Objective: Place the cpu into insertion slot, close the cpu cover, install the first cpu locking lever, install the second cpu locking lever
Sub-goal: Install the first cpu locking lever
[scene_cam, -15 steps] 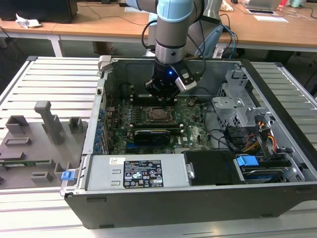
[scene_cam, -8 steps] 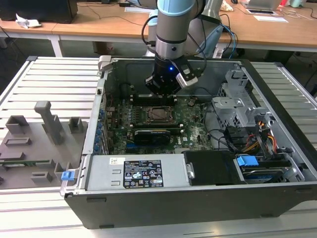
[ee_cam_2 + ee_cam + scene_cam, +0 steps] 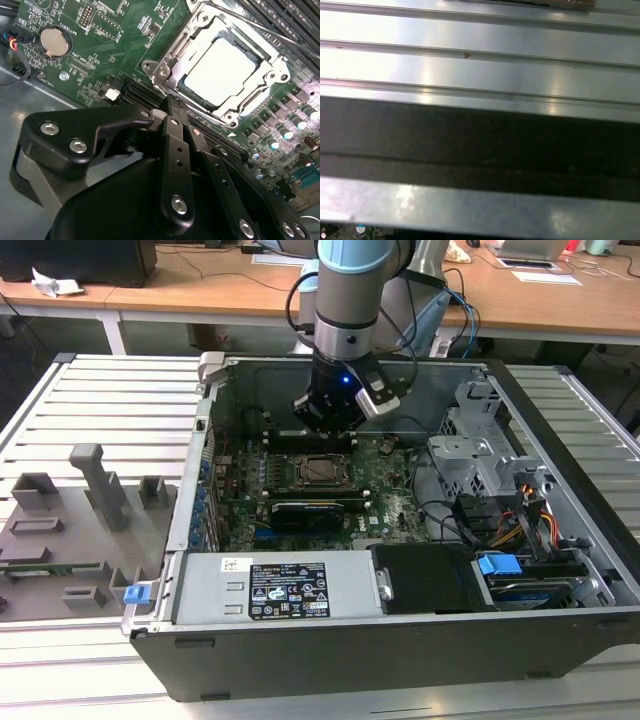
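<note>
One arm, and we see it hanging inside the open computer case [image 3: 560, 540], with the pincer [image 3: 328, 420] low over the motherboard [image 3: 390, 502], just behind the insertion slot [image 3: 322, 470] as the exterior view shows it. In the second wrist view the cpu [image 3: 220, 70] sits flat in the socket, its pale metal top showing through the window of the cpu cover [image 3: 272, 64], and the cover lies down over it. We can't tell from these frames whether either locking lever is latched; thin wire rods run alongside the frame, no more than that. The black pincer fingers [image 3: 174, 125] in the second wrist view sit close together, narrow, with nothing between them, and their tips end just short of the socket's near corner, not touching the frame as far as we can judge. A coin cell battery [image 3: 53, 41] sits on the green board well apart from the socket. In the exterior view a black card [image 3: 305, 510] lies in front of the socket, a power supply [image 3: 275, 590] runs along the case's front edge, and drive cages with cables fill the exterior view's right. The case rests on a ribbed aluminium worktop [image 3: 110, 400], with a grey fixture tray [image 3: 70, 530] to the exterior view's left. The first wrist view shows ribbed metal bands [image 3: 480, 65] and a dark strip.
</note>
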Robot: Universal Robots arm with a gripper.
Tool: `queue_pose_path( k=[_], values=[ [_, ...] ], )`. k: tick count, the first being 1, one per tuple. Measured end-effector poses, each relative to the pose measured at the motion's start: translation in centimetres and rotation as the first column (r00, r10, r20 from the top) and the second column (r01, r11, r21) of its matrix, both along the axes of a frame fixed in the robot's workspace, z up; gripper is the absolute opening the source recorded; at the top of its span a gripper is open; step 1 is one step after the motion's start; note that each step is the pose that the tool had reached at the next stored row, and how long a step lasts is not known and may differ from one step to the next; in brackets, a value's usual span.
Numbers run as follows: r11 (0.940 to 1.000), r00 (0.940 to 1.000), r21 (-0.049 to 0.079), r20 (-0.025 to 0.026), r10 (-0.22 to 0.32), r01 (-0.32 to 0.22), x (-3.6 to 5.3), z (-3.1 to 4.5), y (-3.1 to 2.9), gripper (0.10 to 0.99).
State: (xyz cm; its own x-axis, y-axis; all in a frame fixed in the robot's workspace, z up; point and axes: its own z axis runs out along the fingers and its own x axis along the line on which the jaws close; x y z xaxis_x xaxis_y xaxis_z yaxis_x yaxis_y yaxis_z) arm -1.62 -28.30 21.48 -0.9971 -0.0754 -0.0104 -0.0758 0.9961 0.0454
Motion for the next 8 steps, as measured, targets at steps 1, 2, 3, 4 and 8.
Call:
queue_pose_path(
  k=[1,2,3,4,8],
  values=[
    [1.0000,1.0000,0.000,0.0001,0.000,0.000,0.00,0.00,-0.04,0.106],
    [1.0000,1.0000,0.000,0.0000,0.000,0.000,0.00,0.00,-0.09,0.106],
    [1.0000,1.0000,0.000,0.0001,0.000,0.000,0.00,0.00,-0.12,0.106],
    [1.0000,1.0000,0.000,0.0001,0.000,0.000,0.00,0.00,-0.16,0.106],
    [1.0000,1.0000,0.000,0.0001,0.000,0.000,0.00,-0.01,-0.29,0.106]
  ],
)
